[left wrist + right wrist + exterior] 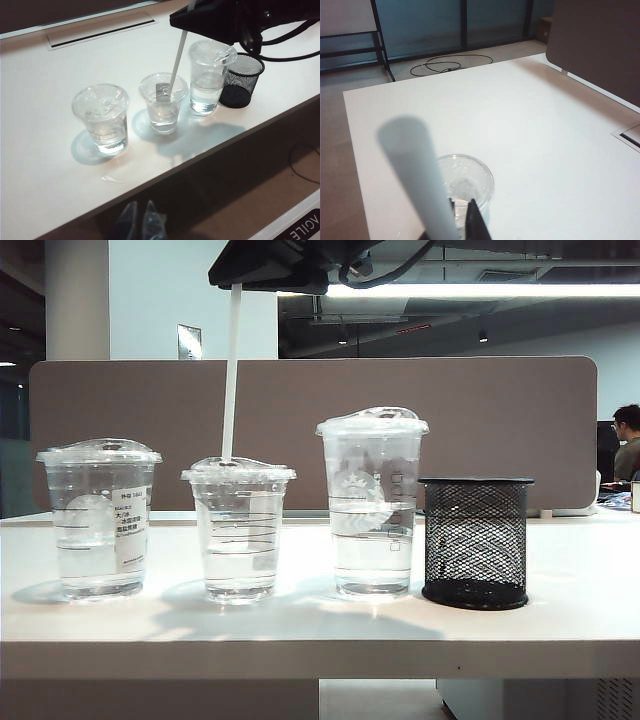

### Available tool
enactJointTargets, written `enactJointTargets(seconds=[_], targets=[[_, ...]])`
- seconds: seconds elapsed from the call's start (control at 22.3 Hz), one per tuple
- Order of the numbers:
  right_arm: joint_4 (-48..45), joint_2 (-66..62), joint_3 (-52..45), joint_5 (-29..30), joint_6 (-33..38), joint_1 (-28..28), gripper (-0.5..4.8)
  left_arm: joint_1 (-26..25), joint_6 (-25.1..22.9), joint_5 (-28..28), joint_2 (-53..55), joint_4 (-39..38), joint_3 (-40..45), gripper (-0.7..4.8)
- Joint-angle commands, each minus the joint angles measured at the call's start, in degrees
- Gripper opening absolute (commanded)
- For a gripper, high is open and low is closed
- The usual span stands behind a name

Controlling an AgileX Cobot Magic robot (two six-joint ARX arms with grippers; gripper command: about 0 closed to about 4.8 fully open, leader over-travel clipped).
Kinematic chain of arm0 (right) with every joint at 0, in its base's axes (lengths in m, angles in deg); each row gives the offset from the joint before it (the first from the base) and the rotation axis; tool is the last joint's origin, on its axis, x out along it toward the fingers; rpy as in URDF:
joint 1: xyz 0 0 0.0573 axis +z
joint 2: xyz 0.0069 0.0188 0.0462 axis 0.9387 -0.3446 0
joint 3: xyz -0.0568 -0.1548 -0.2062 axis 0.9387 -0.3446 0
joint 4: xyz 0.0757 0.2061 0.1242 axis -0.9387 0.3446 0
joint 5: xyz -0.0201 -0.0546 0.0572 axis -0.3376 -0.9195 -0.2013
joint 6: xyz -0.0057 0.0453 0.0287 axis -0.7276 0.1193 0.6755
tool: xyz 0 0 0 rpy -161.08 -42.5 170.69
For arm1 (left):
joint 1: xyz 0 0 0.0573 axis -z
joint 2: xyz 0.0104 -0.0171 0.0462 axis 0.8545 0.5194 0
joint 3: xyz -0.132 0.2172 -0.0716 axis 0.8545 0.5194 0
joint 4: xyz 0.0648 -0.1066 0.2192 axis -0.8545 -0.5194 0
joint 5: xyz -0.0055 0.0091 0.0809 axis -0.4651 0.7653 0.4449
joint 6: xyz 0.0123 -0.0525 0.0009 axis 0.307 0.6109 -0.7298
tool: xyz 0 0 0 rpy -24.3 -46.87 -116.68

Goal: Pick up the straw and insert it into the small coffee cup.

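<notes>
Nearest the exterior camera, white table (320,630) with a front edge running the full width. On it, in a row: wide cup with printed label (99,518) at far left, small coffee cup (238,530) beside it, tall cup with round logo (371,503) next, black mesh pen holder (475,541) at far right. All three cups clear, lidded, part filled with clear liquid.

Straw (230,380) white and nearly upright, leaning slightly, lower tip at the centre of the small coffee cup's domed lid, upper end pinched by the right gripper (262,270) above the cups. Jaws narrow, clamped on the straw, seen close and blurred in the right wrist view (427,190).

Left gripper (141,222) low and back from the table's edge, fingertips a faint blur; empty, but open or closed cannot be told.

Brown partition (310,430) behind the table.
</notes>
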Motion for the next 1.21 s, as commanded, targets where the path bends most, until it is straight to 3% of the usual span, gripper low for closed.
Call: enactJointTargets(seconds=[0.04,0.54,0.58,0.67,0.72,0.94,0.99,1.03,1.08,1.12,1.21], targets=[[-0.3,0.4,0.3,0.0,0.1,0.1,0.49,0.0,-0.1,0.0,0.1,0.6,-0.1,0.22],[1.1,-0.7,0.3,-0.5,0.1,0.0,0.68,0.0,-0.1,0.0,0.1,0.5,-0.1,0.22],[1.1,-1.0,0.3,-0.5,0.1,-0.1,1.10,0.0,-0.1,0.0,0.1,0.5,-0.1,0.22],[0.6,-2.6,0.3,-0.6,0.1,-0.2,4.48,0.0,-0.1,0.0,0.1,0.5,-0.1,0.22],[0.7,-2.7,0.3,-0.5,0.1,-0.2,4.79,0.0,-0.1,0.0,0.1,0.5,-0.1,0.22],[-0.2,-0.6,0.4,-0.6,0.1,-0.2,4.79,0.0,-0.1,0.0,0.1,0.5,-0.1,0.22],[-0.1,0.8,0.4,-0.6,0.1,-0.2,4.41,0.0,-0.1,0.0,0.1,0.5,-0.1,0.22],[0.3,2.7,0.4,-0.6,0.1,-0.1,3.45,0.0,-0.1,0.0,0.1,0.5,-0.1,0.22],[2.0,7.1,0.3,-0.6,-0.1,0.2,-0.11,0.0,-0.1,0.0,0.1,0.6,-0.1,0.22],[3.4,10.7,0.3,-1.0,-0.8,0.1,0.15,0.0,-0.1,0.0,0.1,0.7,-0.1,0.22],[10.1,20.0,0.2,-5.2,-3.7,0.1,-0.03,0.0,0.2,-0.4,0.0,2.6,0.7,0.22]])
